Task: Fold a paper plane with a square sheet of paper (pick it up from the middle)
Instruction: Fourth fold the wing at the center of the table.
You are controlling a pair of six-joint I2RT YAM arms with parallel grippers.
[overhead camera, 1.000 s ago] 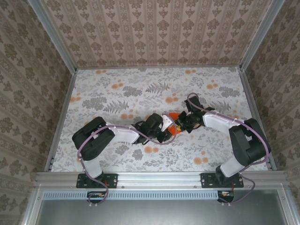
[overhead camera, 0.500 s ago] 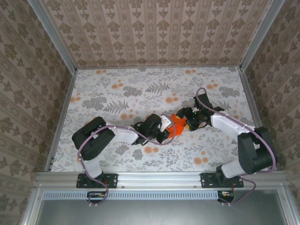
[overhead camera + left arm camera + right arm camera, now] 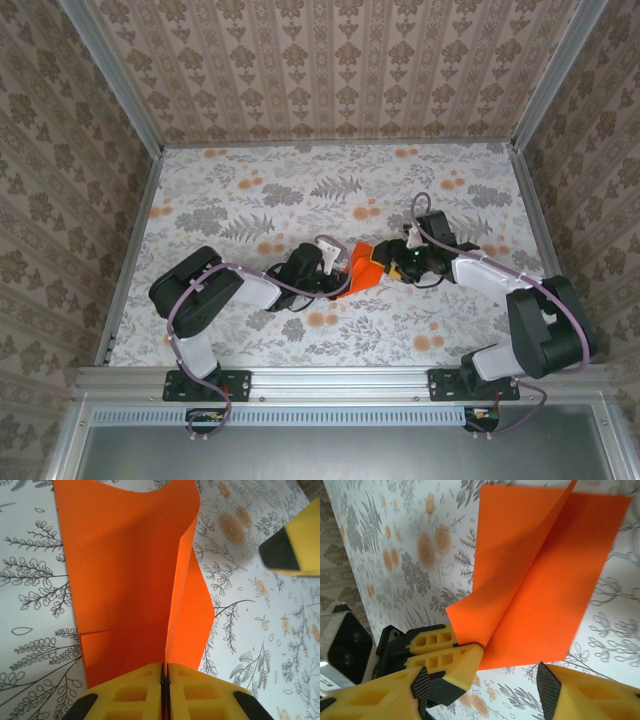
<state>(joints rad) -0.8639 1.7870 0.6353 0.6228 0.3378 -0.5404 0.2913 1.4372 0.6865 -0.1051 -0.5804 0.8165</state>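
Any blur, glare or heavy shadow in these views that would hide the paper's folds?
Top external: even soft light, no glare, orange paper small. Left wrist: creases sharp, one panel shaded, right gripper's finger slightly soft at the edge. Right wrist: paper crisp, own fingers soft in the foreground.

The square sheet of paper [image 3: 125,580] looks smooth and matt.

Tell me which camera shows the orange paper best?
The right wrist view: the folded orange paper appears almost whole, creases clear. The left wrist view crops its top; the top view shows it small.
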